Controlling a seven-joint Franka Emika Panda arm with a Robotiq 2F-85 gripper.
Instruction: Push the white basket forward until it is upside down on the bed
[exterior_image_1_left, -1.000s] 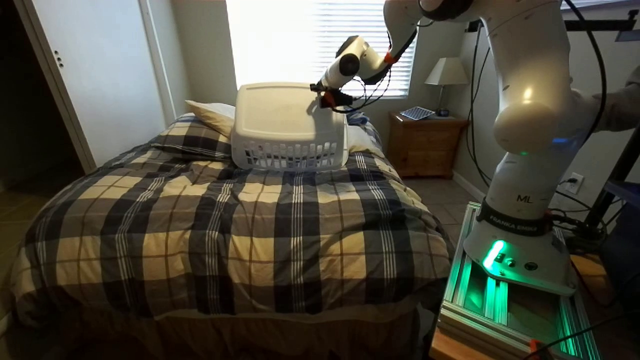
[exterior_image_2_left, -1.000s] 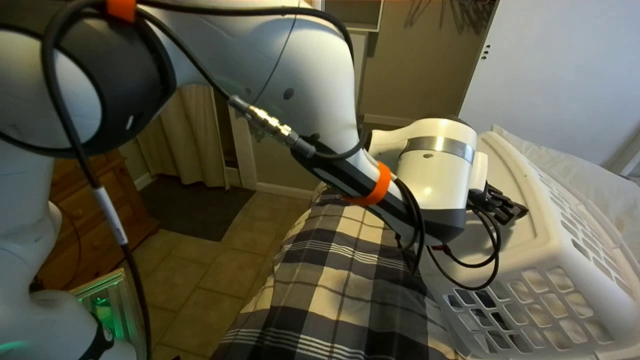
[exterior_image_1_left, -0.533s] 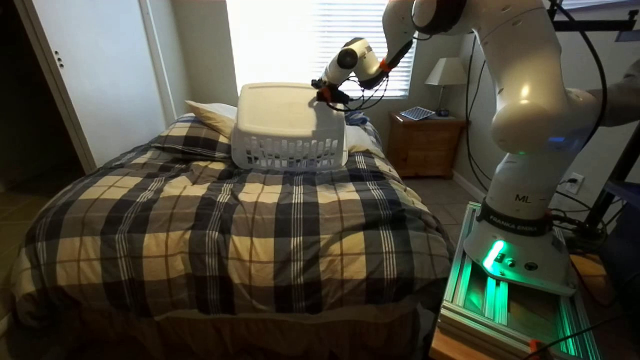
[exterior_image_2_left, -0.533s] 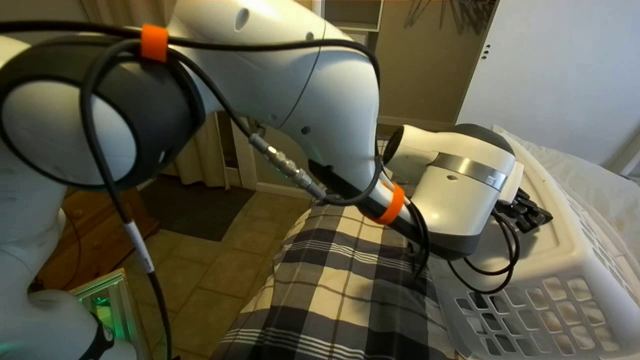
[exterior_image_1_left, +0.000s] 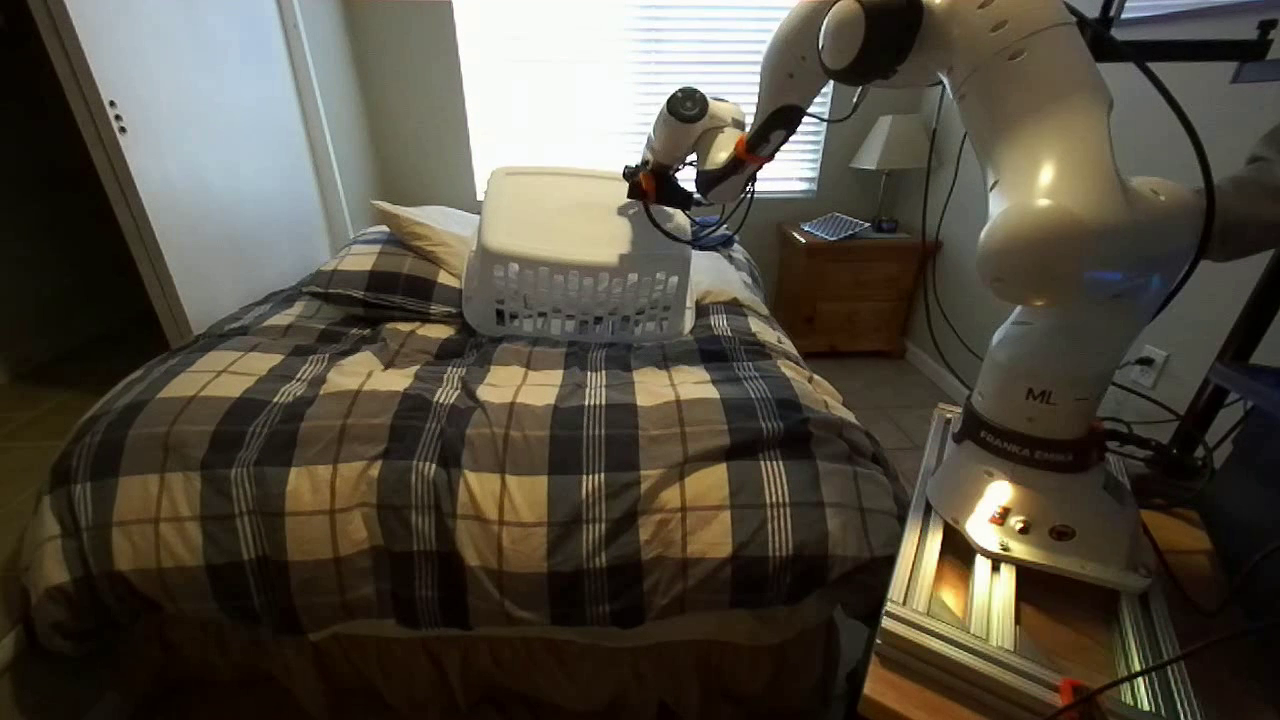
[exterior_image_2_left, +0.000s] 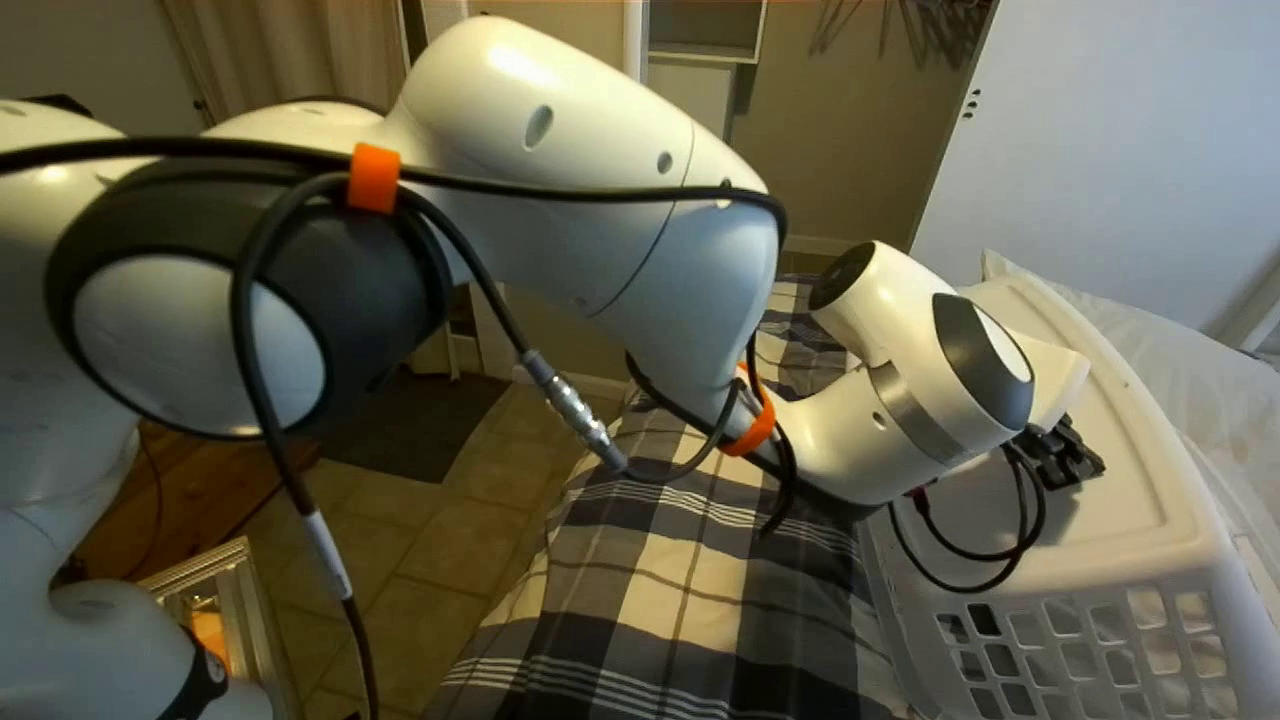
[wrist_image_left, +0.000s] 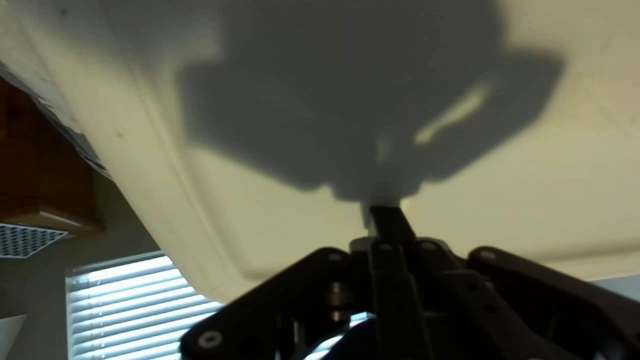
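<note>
The white basket (exterior_image_1_left: 565, 215) rests near the head of the plaid bed (exterior_image_1_left: 480, 480). Its solid base faces up and leans toward the arm, and a slotted side shows below it. It also shows in an exterior view (exterior_image_2_left: 1140, 515), cut off at the frame's edge. My gripper (exterior_image_1_left: 634, 180) is at the base panel, near its upper right part in that view; it also shows in the other angle (exterior_image_2_left: 1085, 462). In the wrist view the fingers (wrist_image_left: 385, 212) are together with nothing between them. Their tips meet their shadow on the base (wrist_image_left: 290, 225) and appear to touch it. The basket's opening is hidden.
Pillows (exterior_image_1_left: 430, 238) lie behind and beside the basket. A wooden nightstand (exterior_image_1_left: 850, 295) with a lamp (exterior_image_1_left: 893, 145) stands beyond the bed. Loose black cables (exterior_image_2_left: 1000, 575) hang from the wrist close to the basket. A window (exterior_image_1_left: 560, 90) is behind.
The gripper has pressed further toward the basket, and the wrist has rotated. The basket has tipped slightly away from the arm, showing more slotted side. The base light changed from green to white.
</note>
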